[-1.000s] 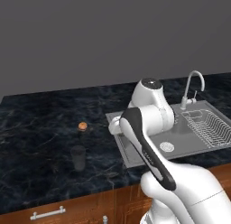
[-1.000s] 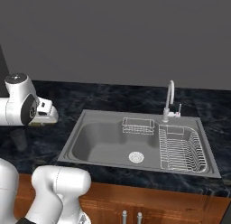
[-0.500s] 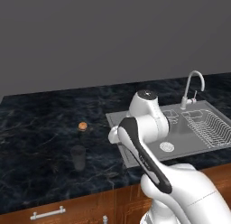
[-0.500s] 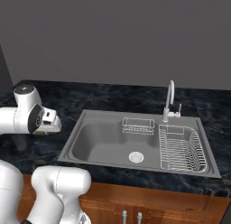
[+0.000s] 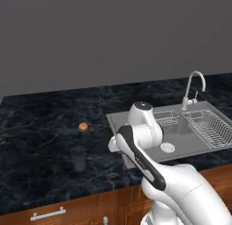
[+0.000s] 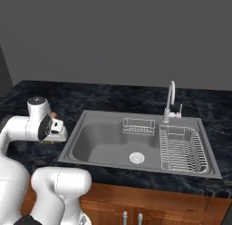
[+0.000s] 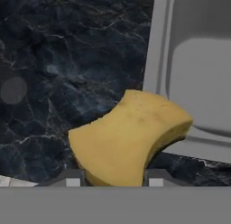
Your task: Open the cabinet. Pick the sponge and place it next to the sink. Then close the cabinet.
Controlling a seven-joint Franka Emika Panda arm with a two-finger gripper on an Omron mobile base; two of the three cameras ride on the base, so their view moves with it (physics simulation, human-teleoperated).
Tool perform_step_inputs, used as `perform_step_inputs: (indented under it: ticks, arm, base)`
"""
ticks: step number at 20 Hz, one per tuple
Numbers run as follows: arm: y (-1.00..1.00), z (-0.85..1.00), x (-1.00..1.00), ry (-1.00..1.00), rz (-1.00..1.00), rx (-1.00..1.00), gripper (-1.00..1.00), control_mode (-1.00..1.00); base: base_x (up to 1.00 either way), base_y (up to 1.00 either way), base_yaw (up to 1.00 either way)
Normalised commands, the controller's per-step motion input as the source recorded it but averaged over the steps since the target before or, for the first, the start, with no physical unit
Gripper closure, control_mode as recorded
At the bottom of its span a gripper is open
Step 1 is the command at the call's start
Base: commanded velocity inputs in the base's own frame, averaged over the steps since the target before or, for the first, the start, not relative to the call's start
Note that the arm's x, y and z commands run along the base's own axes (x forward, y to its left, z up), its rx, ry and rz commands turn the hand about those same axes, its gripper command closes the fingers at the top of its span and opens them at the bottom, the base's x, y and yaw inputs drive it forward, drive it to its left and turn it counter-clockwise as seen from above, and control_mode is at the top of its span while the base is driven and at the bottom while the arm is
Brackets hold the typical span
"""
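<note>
The sponge (image 7: 128,137) sits clamped between the widely parted jaws, above the counter (image 7: 67,60) beside the sink (image 7: 198,60).

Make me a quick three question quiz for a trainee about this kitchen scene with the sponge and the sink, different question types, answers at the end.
1. True or false: the gripper is shut on the yellow chunky notched sponge.
2. Multiple choice: in the hand view, what lies under the sponge? A) a wooden drawer front B) the dark marbled stone counter beside the flat rim of the grey stainless-steel sink C) the wire dish rack.
3. Fill in: the small round orange ball sits on the counter to the ____ of the sink in the left base view.

Key: 1 true; 2 B; 3 left.
</note>
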Motion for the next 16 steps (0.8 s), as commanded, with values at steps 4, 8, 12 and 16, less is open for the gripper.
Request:
perform_step_inputs:
  ticks: [4,8,12,16]
  arm:
    - [0.04,-0.28,0.31,0.07,0.02,0.00,1.00,-1.00]
    - [0.13,-0.16,0.31,0.06,0.02,0.00,1.00,-1.00]
    - [0.11,-0.13,0.19,0.08,0.02,0.00,1.00,-1.00]
    - [0.06,-0.09,0.07,0.07,0.00,0.00,1.00,-1.00]
  base:
    - [0.00,0.00,0.00]
    - [0.00,0.00,0.00]
    - [0.00,0.00,0.00]
    - [0.00,0.00,0.00]
